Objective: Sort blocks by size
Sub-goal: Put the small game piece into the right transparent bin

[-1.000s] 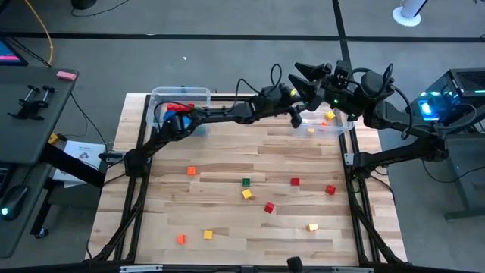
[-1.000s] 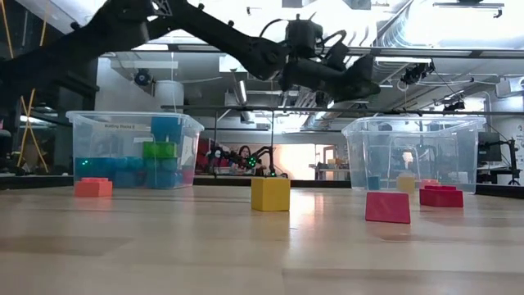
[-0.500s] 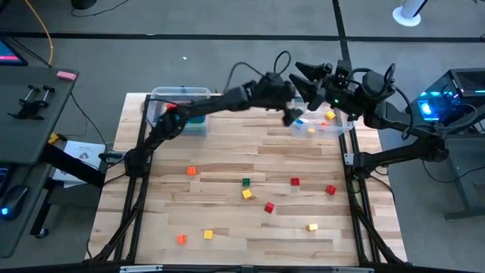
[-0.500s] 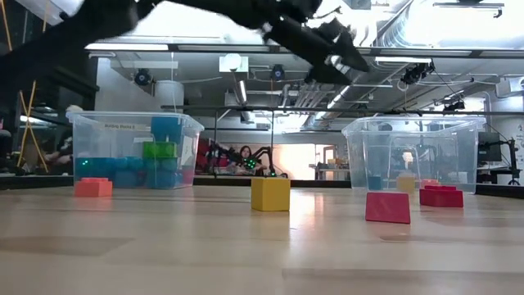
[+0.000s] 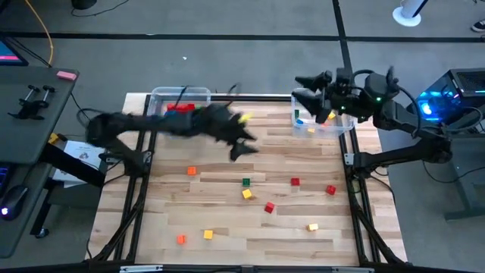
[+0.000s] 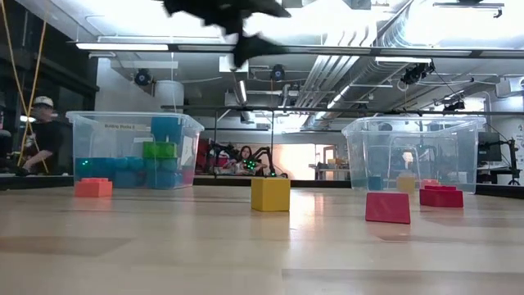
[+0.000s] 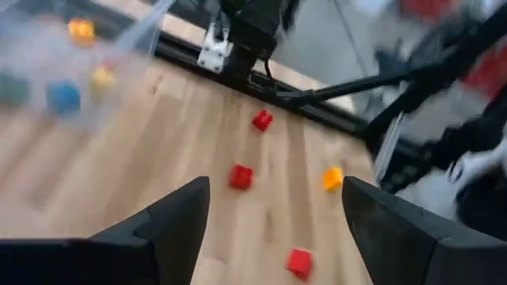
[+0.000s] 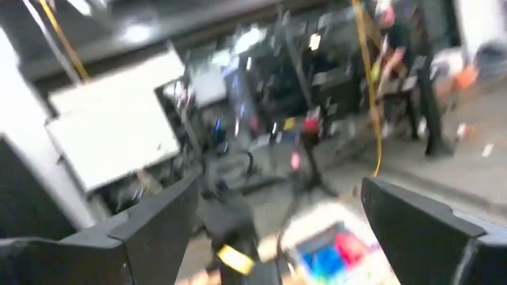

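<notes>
Several small cubes lie scattered on the wooden table: orange (image 5: 191, 171), green (image 5: 246, 182), yellow (image 5: 247, 194), red (image 5: 295, 182) and others. The left clear bin (image 5: 163, 96) holds larger red and blue blocks. The right clear bin (image 5: 345, 127) holds a few small cubes. My left gripper (image 5: 242, 144), blurred, hangs open and empty above the table's middle. Its wrist view (image 7: 273, 237) shows red cubes (image 7: 241, 176) on the table beyond its fingers. My right gripper (image 5: 305, 92) is open and empty above the right bin's far left part.
In the low view a yellow cube (image 6: 270, 194) and a red cube (image 6: 387, 207) stand in front of the two bins. A black frame runs along the table's edges. A person (image 6: 37, 131) shows in the room beyond the table, at the left.
My left gripper has swung fast from above the right bin toward the table's left and near edges, and now hangs over the table's middle. My right gripper has shifted a little toward the near edge above the right bin. No block on the table has moved.
</notes>
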Robot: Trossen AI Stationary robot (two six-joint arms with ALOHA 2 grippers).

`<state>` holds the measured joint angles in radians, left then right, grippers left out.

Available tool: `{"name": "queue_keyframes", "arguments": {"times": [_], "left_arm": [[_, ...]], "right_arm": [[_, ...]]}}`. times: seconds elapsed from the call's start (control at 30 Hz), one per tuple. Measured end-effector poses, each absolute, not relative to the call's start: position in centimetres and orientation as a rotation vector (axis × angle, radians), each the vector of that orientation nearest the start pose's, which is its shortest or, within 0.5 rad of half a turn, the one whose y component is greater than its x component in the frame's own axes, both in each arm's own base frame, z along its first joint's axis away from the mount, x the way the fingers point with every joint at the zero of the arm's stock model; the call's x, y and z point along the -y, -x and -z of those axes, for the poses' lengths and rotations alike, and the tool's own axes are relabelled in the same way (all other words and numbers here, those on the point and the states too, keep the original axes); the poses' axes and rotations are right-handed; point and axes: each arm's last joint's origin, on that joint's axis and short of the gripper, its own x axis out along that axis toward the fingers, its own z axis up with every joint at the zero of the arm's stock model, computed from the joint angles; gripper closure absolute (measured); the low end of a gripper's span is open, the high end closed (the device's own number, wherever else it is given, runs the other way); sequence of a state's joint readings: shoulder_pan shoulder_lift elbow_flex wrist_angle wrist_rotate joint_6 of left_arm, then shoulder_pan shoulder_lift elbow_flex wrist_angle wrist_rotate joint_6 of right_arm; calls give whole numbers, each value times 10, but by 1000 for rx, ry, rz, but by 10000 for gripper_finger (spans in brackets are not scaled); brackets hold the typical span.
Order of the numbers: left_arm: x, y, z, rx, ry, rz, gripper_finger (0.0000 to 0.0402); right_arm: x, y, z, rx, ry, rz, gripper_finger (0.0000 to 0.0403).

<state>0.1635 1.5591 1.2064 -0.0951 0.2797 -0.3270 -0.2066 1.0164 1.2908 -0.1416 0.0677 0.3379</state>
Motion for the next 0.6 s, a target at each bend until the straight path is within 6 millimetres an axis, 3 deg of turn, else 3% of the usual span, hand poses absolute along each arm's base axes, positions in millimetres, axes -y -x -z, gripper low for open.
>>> {"name": "queue_keyframes", "arguments": {"times": [0.1,0.2,0.27,0.47,0.6], "left_arm": [[-14,-308,-278,-311,571,-3,133],[15,-272,-280,-149,632,-43,133],[27,-253,-277,-134,621,-96,133],[40,-222,-293,-111,493,-115,133],[40,-218,-295,-103,427,-107,133]], "right_arm": [[39,-192,-451,29,-408,196,53],[27,-198,-426,-219,-519,183,53],[13,-205,-402,-462,-585,199,53],[-40,-197,-319,-1331,-527,368,53],[-70,-197,-268,-1600,-438,314,53]]}}
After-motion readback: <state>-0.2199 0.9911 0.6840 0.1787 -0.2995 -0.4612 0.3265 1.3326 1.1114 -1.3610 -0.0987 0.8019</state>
